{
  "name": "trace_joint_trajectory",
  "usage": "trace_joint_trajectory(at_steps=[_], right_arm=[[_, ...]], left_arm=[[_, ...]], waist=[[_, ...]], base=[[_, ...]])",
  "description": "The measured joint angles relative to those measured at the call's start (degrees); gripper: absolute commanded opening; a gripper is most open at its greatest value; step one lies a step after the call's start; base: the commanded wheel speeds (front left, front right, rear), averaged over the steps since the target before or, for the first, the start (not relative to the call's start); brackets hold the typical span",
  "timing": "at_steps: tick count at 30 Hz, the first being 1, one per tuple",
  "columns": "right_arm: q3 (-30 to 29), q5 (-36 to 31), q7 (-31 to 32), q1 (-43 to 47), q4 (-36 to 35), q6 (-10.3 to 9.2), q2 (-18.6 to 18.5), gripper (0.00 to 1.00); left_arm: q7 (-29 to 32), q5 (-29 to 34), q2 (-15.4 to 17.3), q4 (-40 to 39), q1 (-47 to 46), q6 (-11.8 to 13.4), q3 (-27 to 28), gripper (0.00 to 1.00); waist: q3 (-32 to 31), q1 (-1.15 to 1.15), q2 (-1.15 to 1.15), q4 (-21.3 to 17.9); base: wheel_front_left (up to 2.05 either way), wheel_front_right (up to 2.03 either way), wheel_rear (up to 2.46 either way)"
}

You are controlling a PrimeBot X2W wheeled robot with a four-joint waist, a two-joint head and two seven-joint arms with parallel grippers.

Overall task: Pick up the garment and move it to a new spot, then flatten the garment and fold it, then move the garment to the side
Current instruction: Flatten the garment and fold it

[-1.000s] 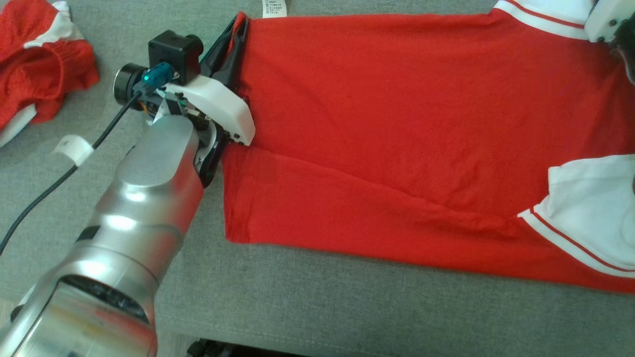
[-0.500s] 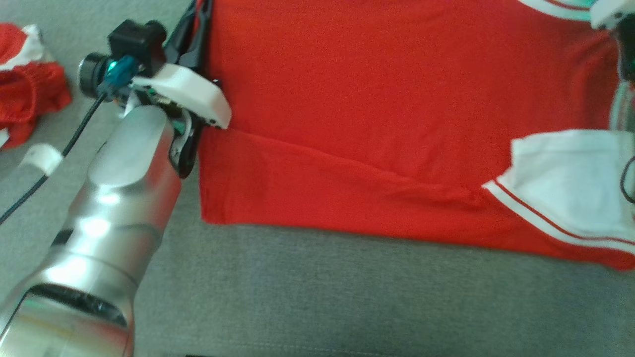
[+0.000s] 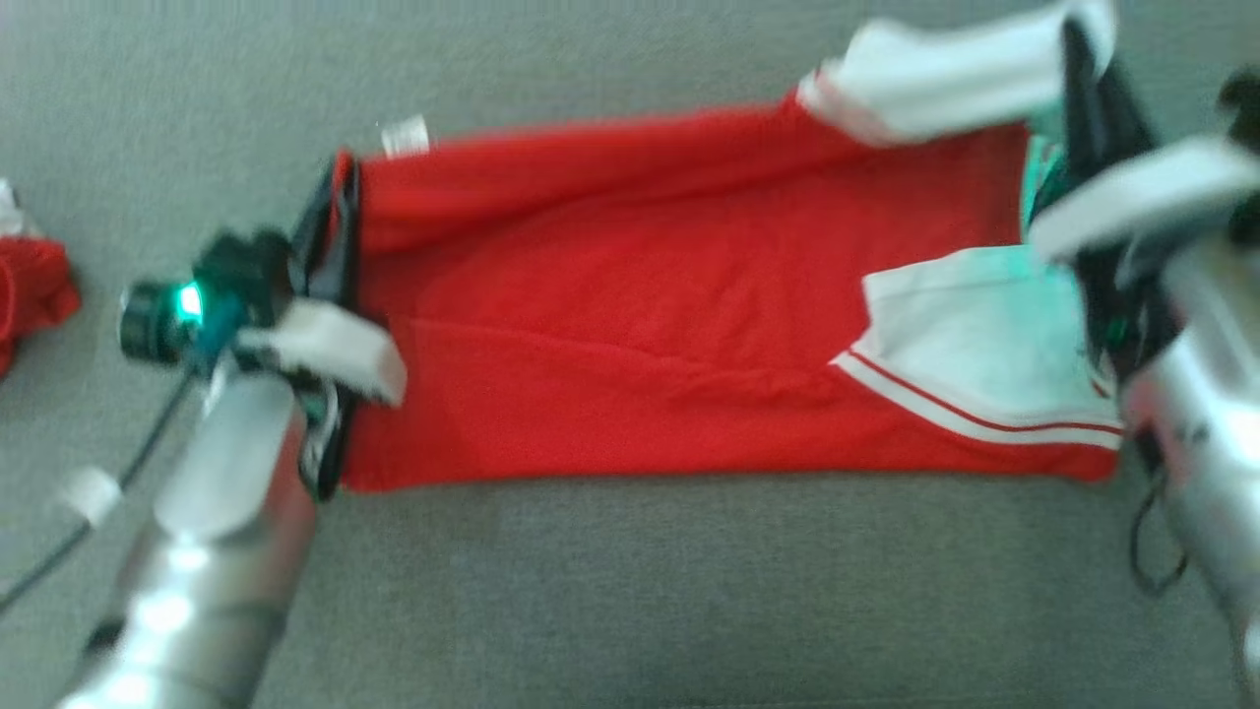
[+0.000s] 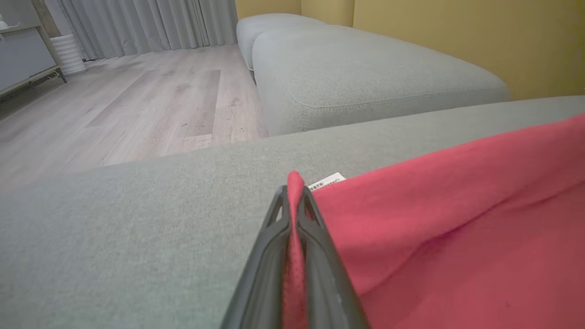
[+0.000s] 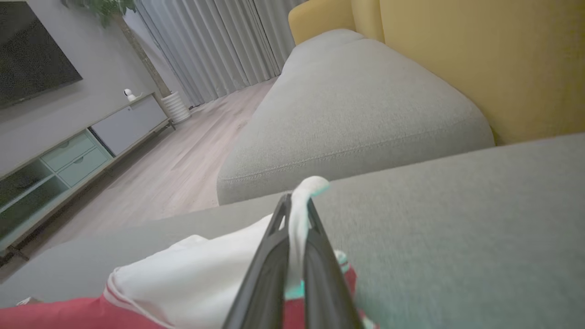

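Grey sofa cushion [image 3: 630, 591] carries red garment [image 3: 610, 325]. Left gripper [image 4: 295, 194] clenched on it at nine o'clock; right gripper [image 5: 298, 201] grips white sleeve [image 3: 945, 69] at two o'clock (head view blurred).

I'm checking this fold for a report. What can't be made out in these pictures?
- Care label print: head view, blurred and too small.
- Second red cloth: head view, cut off by the left edge.
- Garment, right end: head view, hidden behind the right forearm.

Left gripper [image 4: 295, 189] fingers pinched together; right gripper [image 5: 297, 201] same; arms seemingly spread apart, blurred.
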Motion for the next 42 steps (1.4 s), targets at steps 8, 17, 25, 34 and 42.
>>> trace_joint_trajectory(at_steps=[8, 17, 25, 34, 42], right_arm=[[-1.9, 2.7, 0.0, 15.5, -7.1, 0.0, 0.5, 0.0], [-5.0, -0.1, 0.0, 22.4, -6.0, 0.0, 3.1, 1.0], [-16.0, -19.0, 0.0, 25.7, -8.8, 0.0, 7.9, 1.0], [-22.0, -30.6, 0.0, 32.8, -9.9, 0.0, 14.0, 1.0], [-23.6, -32.8, 0.0, 35.3, -8.3, 0.0, 15.5, 1.0]], left_arm=[[0.0, 3.2, -0.2, -3.5, 11.4, 0.4, 4.0, 0.0], [0.0, 7.1, -4.7, -7.5, 21.0, 2.3, 12.1, 1.0], [0.0, 11.5, -7.6, -14.4, 28.1, 4.1, 18.0, 1.0], [0.0, 15.0, -8.9, -16.8, 33.3, 3.2, 19.9, 1.0], [0.0, 15.5, -9.4, -17.9, 38.3, 2.9, 20.1, 1.0]], waist=[[-4.5, -0.01, 0.0, -2.6], [-9.0, 0.0, 0.0, -3.2], [-11.8, 0.0, 0.0, -2.6], [-15.9, 0.0, 0.0, -2.0], [-18.1, 0.0, 0.0, -1.7]], base=[[0.0, 0.0, 0.0], [0.0, 0.0, 0.0], [0.0, 0.0, 0.0], [0.0, 0.0, 0.0], [0.0, 0.0, 0.0]])
